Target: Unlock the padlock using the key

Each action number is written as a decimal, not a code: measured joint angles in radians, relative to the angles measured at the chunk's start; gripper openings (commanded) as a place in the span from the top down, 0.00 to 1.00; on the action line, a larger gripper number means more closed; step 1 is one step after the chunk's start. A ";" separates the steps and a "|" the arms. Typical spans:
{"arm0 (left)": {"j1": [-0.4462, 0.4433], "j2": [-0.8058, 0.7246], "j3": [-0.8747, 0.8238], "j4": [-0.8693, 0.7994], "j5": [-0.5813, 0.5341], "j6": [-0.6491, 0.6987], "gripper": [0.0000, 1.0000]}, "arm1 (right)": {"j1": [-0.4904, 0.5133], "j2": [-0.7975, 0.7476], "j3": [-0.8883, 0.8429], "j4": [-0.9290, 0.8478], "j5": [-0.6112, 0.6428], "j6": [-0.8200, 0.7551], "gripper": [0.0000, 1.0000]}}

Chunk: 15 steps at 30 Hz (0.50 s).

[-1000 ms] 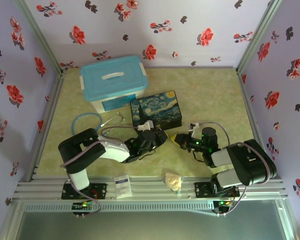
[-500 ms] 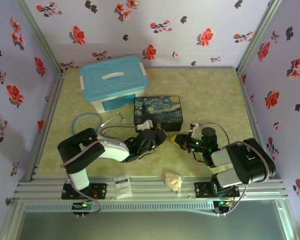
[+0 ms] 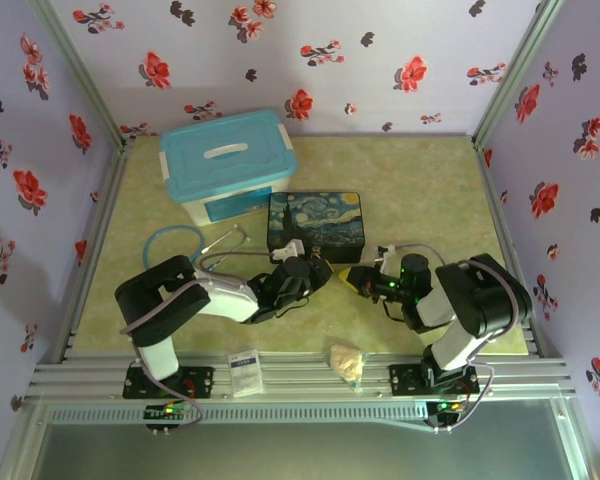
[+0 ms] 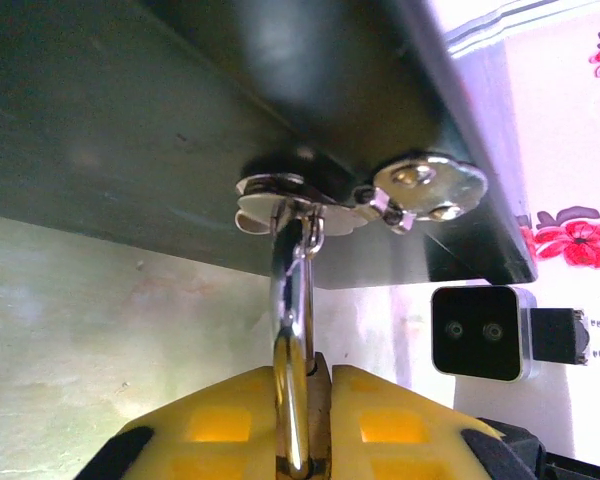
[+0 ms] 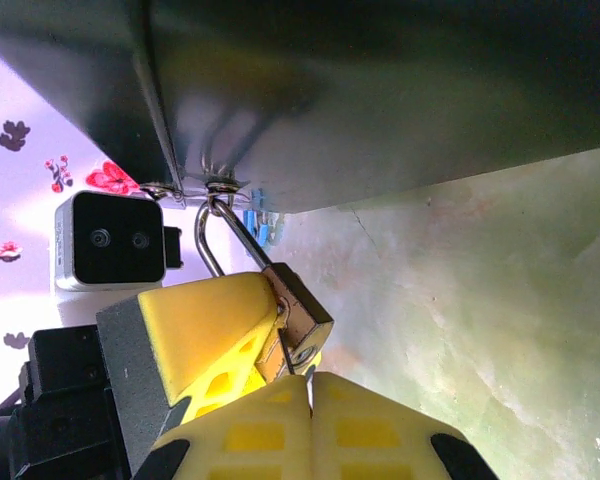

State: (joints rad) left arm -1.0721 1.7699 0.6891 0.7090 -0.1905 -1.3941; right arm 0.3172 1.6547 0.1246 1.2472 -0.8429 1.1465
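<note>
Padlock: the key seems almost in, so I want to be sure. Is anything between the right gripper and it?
Nothing visible. The right gripper holds the key right at the bottom of the padlock; the left gripper clamps its side, clear of that path.

left wrist: padlock (image 4: 292, 400) body sat hidden inside left gripper (image 4: 323, 372) | right wrist: key (image 5: 283, 352) lay mostly buried in right gripper (image 5: 310, 385) | box (image 4: 130, 130) was cut off by top edge

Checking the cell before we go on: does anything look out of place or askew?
Nothing is spilled or broken. A crumpled wrapper lies stray at the near edge of the table. The padlock hangs tilted from the box clasp, pinched by the left gripper, the right gripper holding the key at it.
</note>
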 measured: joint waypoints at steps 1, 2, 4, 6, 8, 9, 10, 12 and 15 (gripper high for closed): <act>0.002 0.000 0.000 -0.001 0.000 0.000 1.00 | 0.000 0.016 0.000 0.021 -0.002 0.007 1.00; 0.004 0.000 0.000 -0.003 0.000 -0.001 1.00 | 0.000 0.034 0.000 0.042 -0.003 0.011 1.00; 0.007 0.003 0.000 -0.005 0.001 -0.003 1.00 | 0.000 0.063 0.000 0.081 -0.007 0.018 1.00; 0.010 0.005 0.000 -0.007 0.004 -0.003 1.00 | 0.002 0.087 -0.002 0.109 -0.007 0.027 1.00; 0.013 0.005 0.000 -0.007 0.009 -0.003 1.00 | 0.002 0.092 -0.008 0.128 -0.006 0.031 1.00; 0.014 0.005 0.000 -0.007 0.010 -0.003 1.00 | 0.002 0.092 -0.011 0.134 -0.006 0.033 1.00; 0.014 0.005 0.000 -0.007 0.012 -0.003 1.00 | 0.002 0.092 -0.014 0.137 -0.005 0.034 1.00; 0.016 0.005 0.000 -0.007 0.015 -0.003 1.00 | 0.002 0.091 -0.018 0.140 -0.002 0.034 1.00; 0.020 0.005 0.004 -0.007 0.019 -0.003 1.00 | 0.002 0.088 -0.019 0.141 0.001 0.034 1.00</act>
State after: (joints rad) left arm -1.0523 1.7744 0.6930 0.7017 -0.1715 -1.3968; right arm 0.3191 1.7428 0.1055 1.3880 -0.8421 1.1801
